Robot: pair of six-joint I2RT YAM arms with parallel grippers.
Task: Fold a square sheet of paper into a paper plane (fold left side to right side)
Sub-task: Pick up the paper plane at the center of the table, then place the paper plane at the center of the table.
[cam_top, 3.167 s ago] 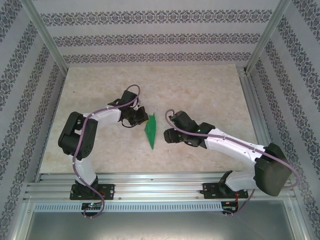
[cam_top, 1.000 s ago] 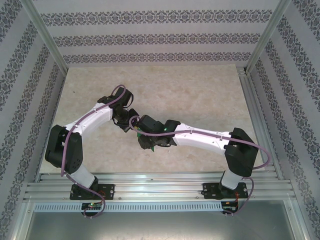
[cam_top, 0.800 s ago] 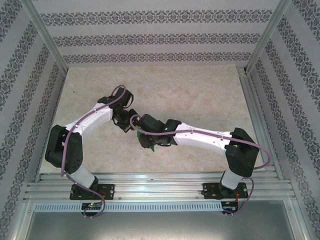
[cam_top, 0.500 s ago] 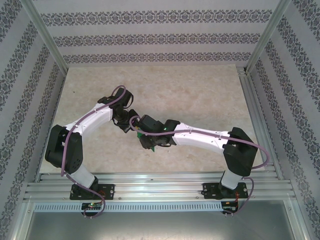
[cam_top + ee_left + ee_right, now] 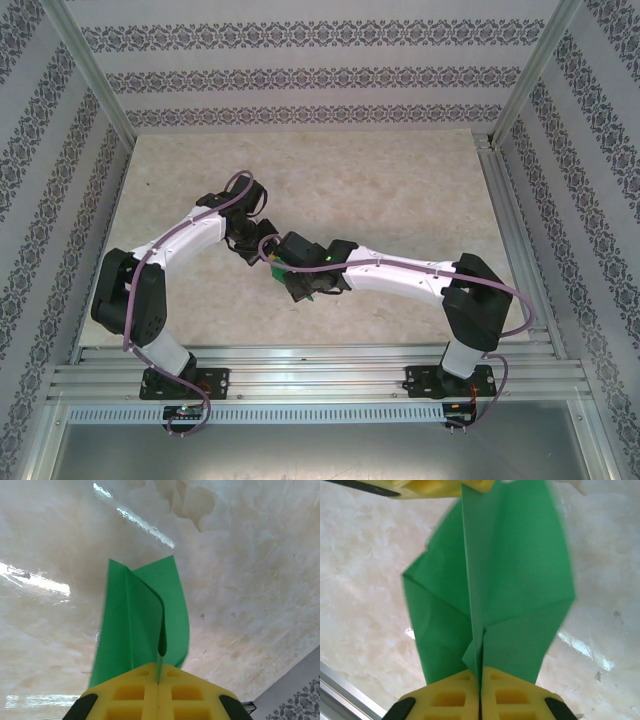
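Both sets of jaws are clenched on the paper plane point(image 5: 515, 580), the right gripper point(image 5: 481, 672) pinching one end and the left gripper point(image 5: 158, 672) the other, near the middle of the worktop point(image 5: 400, 180). A pull or twist between two firm grips could tear or crumple the thin folds; from overhead the wrists hide nearly all of it, and whether it clears the surface is unclear
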